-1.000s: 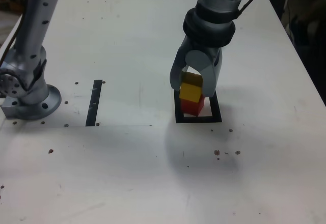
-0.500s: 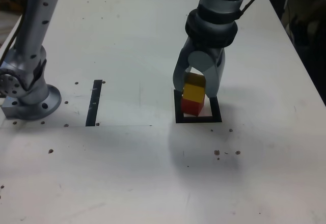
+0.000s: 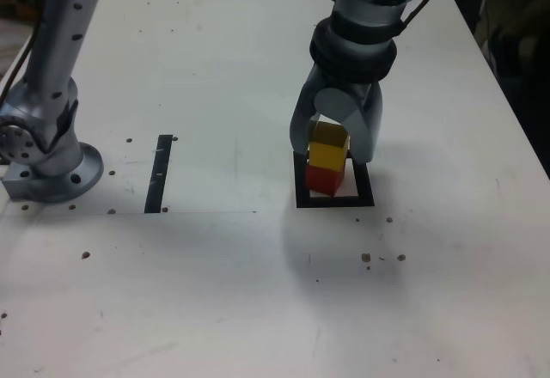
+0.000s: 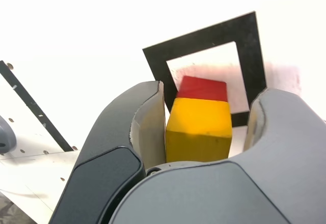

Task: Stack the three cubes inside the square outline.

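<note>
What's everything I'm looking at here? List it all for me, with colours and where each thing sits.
Matte yellow cube: one, yellow, on top of the red cube.
Matte red cube: one, red, inside the outline.
Flat black square outline: one, black with white centre, on the table.
Narrow black strip: one, black, toward the exterior view's left.
White table: one, white, speckled with small dark marks.
Robot arm's base and lower arm: one, grey, exterior view's left edge.
Robot arm's fingers: two, grey, parted either side of the yellow cube.
</note>
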### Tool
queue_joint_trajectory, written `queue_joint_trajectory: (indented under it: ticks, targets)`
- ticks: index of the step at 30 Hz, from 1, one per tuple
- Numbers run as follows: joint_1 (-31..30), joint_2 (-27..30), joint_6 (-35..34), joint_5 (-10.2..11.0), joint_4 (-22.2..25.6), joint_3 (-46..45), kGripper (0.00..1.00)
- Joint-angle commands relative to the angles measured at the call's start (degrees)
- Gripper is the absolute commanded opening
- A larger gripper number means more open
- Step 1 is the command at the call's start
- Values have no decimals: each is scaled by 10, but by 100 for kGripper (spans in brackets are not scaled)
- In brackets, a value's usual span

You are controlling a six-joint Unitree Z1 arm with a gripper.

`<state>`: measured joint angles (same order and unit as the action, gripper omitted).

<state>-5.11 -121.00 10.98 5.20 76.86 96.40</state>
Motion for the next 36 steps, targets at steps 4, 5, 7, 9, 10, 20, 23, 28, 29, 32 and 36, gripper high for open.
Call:
queue_joint_trajectory:
  ticks: [4, 5, 7, 9, 10, 20, 23, 28, 29, 32, 36]
  targets:
    - [2, 2, -1, 11, 4, -2, 91]
    - [2, 5, -2, 14, 6, -2, 93]
    - [2, 12, -4, 20, 11, -2, 97]
    - [2, 21, -5, 25, 18, -2, 99]
    - [2, 25, -6, 27, 21, -2, 99]
    - [24, 70, 29, 75, 75, 40, 99]
    - [50, 63, 69, 90, 82, 64, 100]
    - [100, 32, 158, 109, 79, 101, 100]
    - [111, 25, 176, 111, 78, 107, 100]
    - [147, 4, 233, 116, 74, 128, 100]
    - [206, -20, 311, 120, 72, 164, 100]
